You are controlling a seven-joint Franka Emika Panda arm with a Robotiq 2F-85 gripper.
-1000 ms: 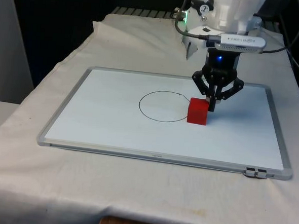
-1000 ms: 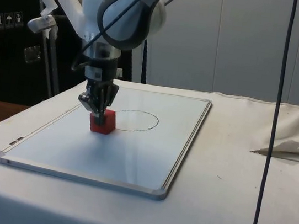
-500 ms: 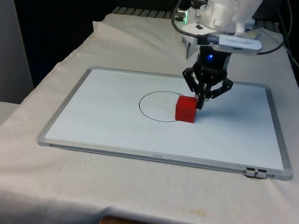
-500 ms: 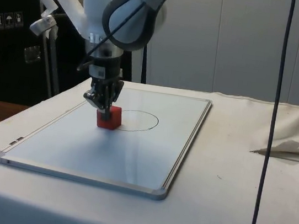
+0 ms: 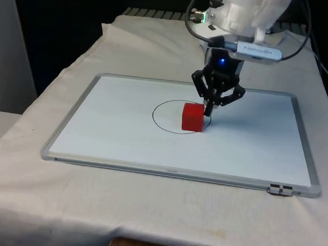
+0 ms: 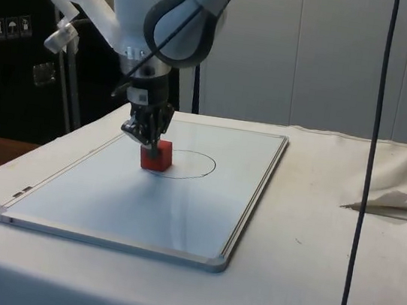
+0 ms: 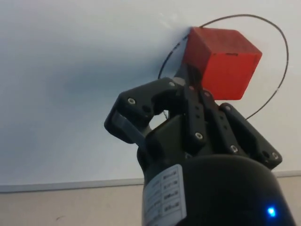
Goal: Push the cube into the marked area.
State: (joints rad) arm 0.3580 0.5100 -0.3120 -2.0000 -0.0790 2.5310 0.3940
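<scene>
Step in hand: the black two-finger gripper point(image 5: 208, 112) nudges the small red cube point(image 5: 193, 117) across the flat white board with a grey frame point(image 5: 76, 105).
Doing it well: I'd keep the push low on the cube's face and slow, aimed at the centre of the thin black drawn circle point(image 5: 164, 108), stopping once it is fully inside.
Fingers: pressed together into one point, holding nothing, their tip against the cube's side.
Cube position: inside the circle, by its edge on the front view's right.
Cube look: matte red, crisp edges, sitting flat.
</scene>
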